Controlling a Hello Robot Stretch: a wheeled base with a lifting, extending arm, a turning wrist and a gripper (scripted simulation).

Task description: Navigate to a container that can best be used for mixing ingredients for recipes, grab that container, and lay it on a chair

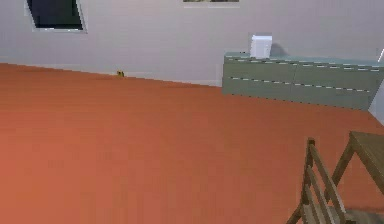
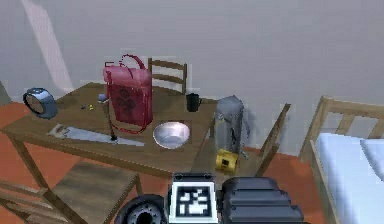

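The metal bowl (image 2: 172,134) sits on the wooden table (image 2: 75,112) beside a red bag (image 2: 128,92), so the approach looks done. The gripper (image 2: 146,212) is low in the arm side view, and it cannot be told whether it holds anything. Grabbing the bowl and laying it on a chair (image 2: 95,187) remain.

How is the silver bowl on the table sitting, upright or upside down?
Upright: the bowl shows its rim and hollow inside facing up.
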